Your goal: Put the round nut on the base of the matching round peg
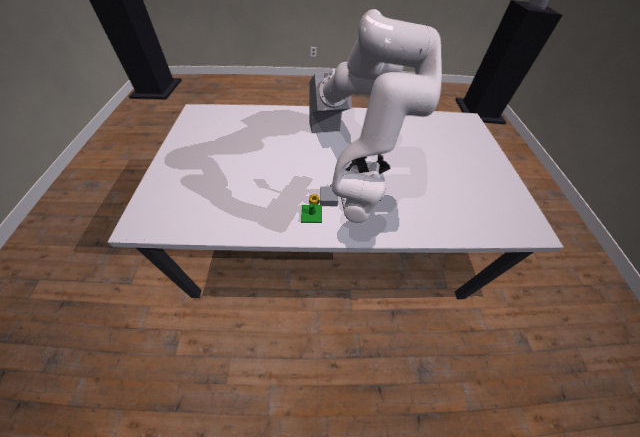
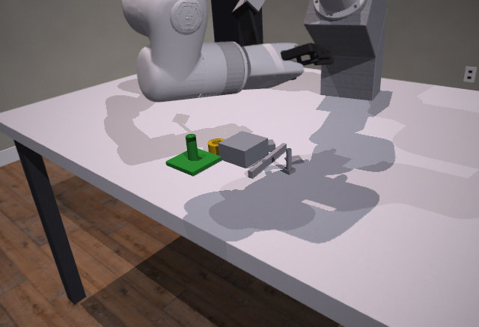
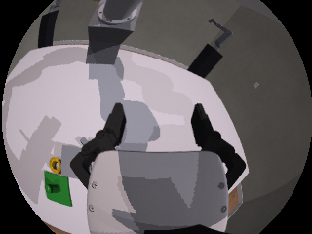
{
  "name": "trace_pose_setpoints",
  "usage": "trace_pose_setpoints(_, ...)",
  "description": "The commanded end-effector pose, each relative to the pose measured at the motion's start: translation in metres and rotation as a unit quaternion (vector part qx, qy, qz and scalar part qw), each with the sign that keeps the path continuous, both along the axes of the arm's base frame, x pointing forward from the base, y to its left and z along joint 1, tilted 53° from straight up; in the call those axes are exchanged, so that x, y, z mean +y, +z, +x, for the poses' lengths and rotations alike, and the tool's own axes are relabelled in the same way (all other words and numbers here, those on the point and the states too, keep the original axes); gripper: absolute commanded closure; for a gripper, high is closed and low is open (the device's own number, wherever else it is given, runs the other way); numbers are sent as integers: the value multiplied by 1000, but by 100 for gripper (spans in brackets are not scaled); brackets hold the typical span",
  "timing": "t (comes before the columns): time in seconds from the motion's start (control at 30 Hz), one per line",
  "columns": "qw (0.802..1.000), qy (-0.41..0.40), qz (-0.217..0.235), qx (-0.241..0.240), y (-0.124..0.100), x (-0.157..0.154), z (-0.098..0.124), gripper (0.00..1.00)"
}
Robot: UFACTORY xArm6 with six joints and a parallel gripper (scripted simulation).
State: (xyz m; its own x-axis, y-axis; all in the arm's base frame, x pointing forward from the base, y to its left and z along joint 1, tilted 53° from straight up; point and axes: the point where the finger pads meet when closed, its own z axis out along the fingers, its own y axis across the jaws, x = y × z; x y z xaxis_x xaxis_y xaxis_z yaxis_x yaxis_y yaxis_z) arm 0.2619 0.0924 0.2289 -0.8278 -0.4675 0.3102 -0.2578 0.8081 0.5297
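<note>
While the grey block [image 2: 242, 148] is in plain view, pincer [image 3: 158, 125] spread wide, yellow nut [image 2: 215, 145] half hidden.

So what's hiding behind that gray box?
The yellow nut sits on the table right behind the gray box, beside the green peg. The box covers the nut's right side, so only part shows. The open hand is far above, holding nothing.

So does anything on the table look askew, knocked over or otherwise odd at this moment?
Nothing looks damaged or toppled. The yellow round nut lies flat on the table, beside the green peg base and not on the upright peg. A grey block sits right next to the nut. The gripper hangs open and empty, well above them.
</note>
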Motion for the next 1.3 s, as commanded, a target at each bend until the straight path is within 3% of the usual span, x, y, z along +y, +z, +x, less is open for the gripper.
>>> trace_pose_setpoints(0.0, 1000, 0, 0, -1, 1, 0, 0, 0)
trace_pose_setpoints(0.53, 1000, 0, 0, -1, 1, 0, 0, 0)
trace_pose_setpoints(0.57, 1000, 0, 0, -1, 1, 0, 0, 40)
trace_pose_setpoints(1.27, 998, 19, 46, -43, -2, 8, 9, 40)
